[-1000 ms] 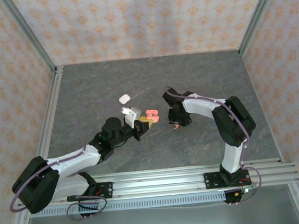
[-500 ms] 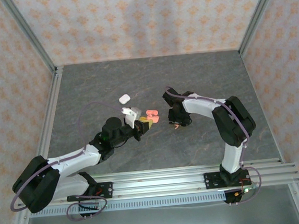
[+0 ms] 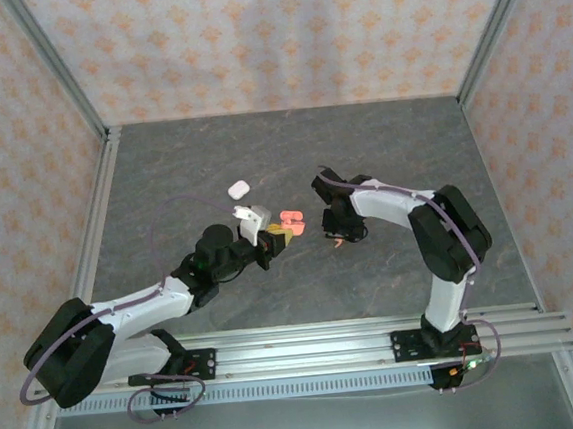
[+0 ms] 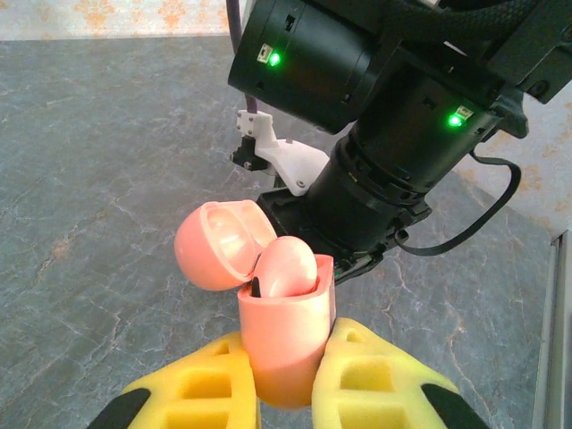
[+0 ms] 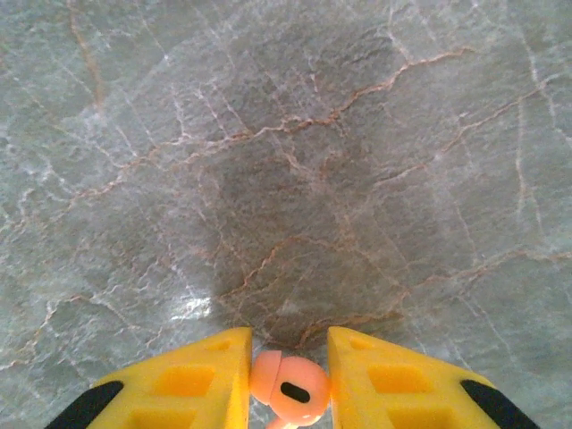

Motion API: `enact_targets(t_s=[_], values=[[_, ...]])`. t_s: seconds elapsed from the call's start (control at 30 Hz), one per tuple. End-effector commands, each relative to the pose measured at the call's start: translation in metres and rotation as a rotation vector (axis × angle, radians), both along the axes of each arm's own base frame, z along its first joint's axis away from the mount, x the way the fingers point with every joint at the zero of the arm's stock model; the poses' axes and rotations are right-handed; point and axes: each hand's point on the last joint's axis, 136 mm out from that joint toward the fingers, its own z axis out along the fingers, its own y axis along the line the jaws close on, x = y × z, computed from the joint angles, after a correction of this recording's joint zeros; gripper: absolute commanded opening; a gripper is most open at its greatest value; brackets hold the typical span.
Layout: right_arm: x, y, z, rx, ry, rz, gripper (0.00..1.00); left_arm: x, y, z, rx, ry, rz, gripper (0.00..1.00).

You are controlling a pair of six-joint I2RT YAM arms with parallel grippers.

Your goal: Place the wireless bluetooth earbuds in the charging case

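The left hand (image 4: 286, 380) pinches the lower body of a coral-pink charging case (image 4: 284, 335) between its yellow fingers (image 4: 201, 398), holding it upright with the lid (image 4: 219, 246) swung open to the left. A rounded pink shape sits in the case's mouth; whether it is a seated earbud cannot be told. Just behind the case stands the black wrist of the right arm (image 4: 384, 134), two green lights lit. The right hand (image 5: 288, 375) is closing its yellow pads around a coral-pink earbud (image 5: 286, 390), close above the grey veined tabletop (image 5: 286, 134). From above, both hands meet near the middle of the tabletop, the left hand (image 3: 277, 237) with the case at its tip and the right hand (image 3: 339, 236) just to its right. One small white item lies just beyond the left hand, toward the far edge, too small to identify.
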Motion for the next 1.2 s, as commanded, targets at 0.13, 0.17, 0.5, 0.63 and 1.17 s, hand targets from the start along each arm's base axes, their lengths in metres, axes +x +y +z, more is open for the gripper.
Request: enact_targets(t_s=[0.13, 0.17, 0.5, 0.63, 1.17], values=[[0.002, -0.007, 0.032, -0.008, -0.087, 0.016, 0.26, 0.003, -0.005, 0.013, -0.007, -0.034, -0.009, 0.00], [0.003, -0.006, 0.036, -0.002, -0.102, 0.019, 0.26, 0.003, -0.005, 0.014, -0.009, -0.034, -0.009, 0.00], [0.021, -0.001, 0.110, 0.014, -0.377, 0.056, 0.22, 0.003, -0.011, 0.032, -0.044, -0.044, -0.033, 0.00], [0.023, -0.003, 0.147, -0.001, -0.516, 0.068, 0.21, 0.004, -0.012, 0.038, -0.064, -0.050, -0.032, 0.00], [0.008, 0.002, 0.246, 0.228, -0.912, 0.131, 0.18, -0.001, -0.024, 0.066, -0.089, -0.134, -0.109, 0.00]])
